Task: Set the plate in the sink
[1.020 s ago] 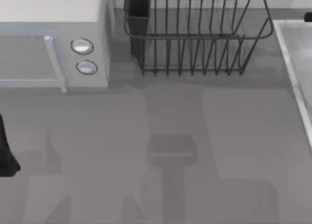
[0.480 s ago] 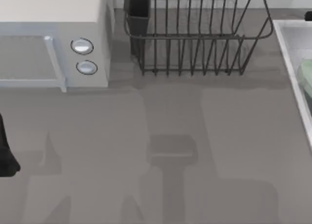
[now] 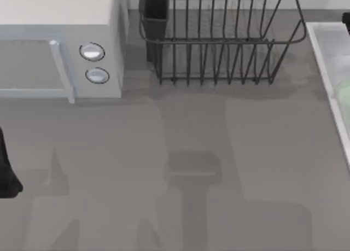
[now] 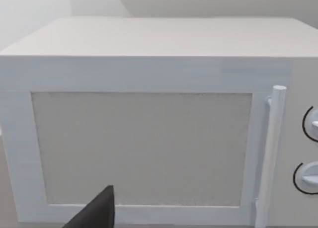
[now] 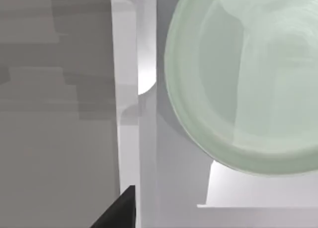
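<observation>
Plate (image 5: 238, 84) lies inside the sink (image 3: 328, 70) at the bench's right edge, near the sink's rim on the bench side; in the top view a pale green patch (image 3: 344, 92) marks it. Left arm (image 3: 6, 169) is parked at the bench's left edge, facing the microwave (image 4: 149, 128). Whether either gripper is released or clenched cannot be told. Dish rack (image 3: 219, 43) stands at the back edge, between microwave and sink.

Top view overhead; left wrist close, facing microwave (image 4: 149, 138); right wrist above sink (image 5: 130, 138).
</observation>
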Available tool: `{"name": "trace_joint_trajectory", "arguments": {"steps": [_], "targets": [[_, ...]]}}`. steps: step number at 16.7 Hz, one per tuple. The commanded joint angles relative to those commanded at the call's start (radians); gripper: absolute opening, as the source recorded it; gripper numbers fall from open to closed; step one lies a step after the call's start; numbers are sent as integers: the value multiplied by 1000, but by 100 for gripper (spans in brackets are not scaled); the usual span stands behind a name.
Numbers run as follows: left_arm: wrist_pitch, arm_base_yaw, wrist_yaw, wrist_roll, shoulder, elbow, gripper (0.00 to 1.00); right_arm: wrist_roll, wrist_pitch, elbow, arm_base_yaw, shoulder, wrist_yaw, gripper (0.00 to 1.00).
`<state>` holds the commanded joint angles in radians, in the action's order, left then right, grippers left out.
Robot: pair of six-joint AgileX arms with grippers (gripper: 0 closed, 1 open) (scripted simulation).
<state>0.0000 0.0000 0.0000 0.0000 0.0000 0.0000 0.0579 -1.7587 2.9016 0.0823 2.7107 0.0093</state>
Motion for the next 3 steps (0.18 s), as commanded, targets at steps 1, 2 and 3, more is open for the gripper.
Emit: {"name": "trace_joint_trajectory", "arguments": {"steps": [1,2,3], "targets": [[0,0,0,0,0,0,100,0,0,0,0,0,0,100],[0,0,0,0,0,0,100,0,0,0,0,0,0,100],[0,0,0,0,0,0,100,0,0,0,0,0,0,100]]}}
